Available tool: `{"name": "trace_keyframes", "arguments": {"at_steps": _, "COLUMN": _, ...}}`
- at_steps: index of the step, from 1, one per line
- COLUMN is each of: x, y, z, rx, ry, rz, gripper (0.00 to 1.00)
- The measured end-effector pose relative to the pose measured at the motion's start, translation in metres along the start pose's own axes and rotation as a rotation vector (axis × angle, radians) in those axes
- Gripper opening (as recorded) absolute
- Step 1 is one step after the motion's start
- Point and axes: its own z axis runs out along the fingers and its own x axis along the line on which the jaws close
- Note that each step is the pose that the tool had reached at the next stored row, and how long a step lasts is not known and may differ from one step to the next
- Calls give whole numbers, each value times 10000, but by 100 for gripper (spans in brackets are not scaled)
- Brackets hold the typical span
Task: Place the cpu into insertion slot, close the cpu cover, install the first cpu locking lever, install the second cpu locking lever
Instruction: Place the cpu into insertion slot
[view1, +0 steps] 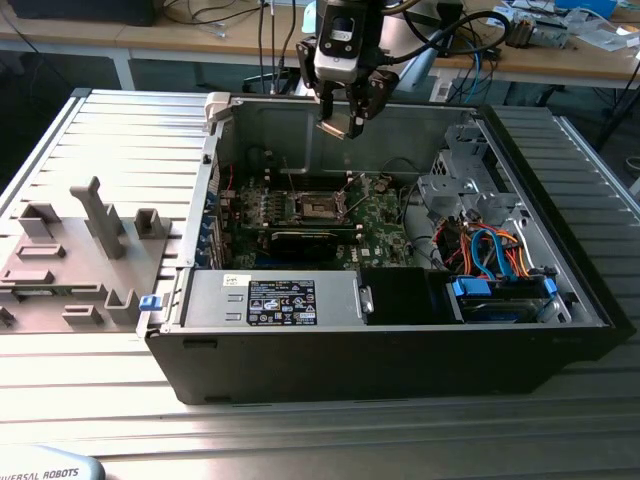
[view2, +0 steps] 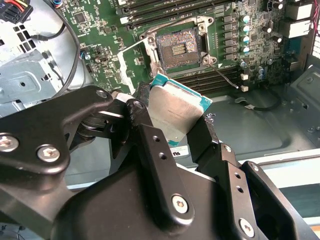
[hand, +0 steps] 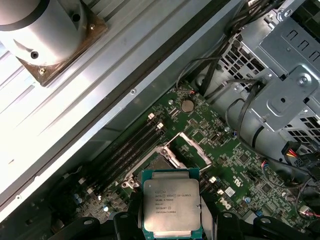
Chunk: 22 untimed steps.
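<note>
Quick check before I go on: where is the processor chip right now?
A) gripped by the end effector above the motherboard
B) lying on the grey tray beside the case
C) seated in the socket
A: the chip is clamped in the end effector, and the socket on the board beneath is bare.

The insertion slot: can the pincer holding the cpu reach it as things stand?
Likely yes: the cpu cover is raised, the insertion slot lies bare, and nothing stands between it and the pincer holding the cpu.
</note>
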Motion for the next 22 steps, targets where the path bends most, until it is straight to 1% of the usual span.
{"name": "trace_keyframes", "arguments": {"at_steps": 22, "x": 0, "y": 0, "z": 0, "rx": -4, "ry": -16, "rz": 196, "gripper": 54}}
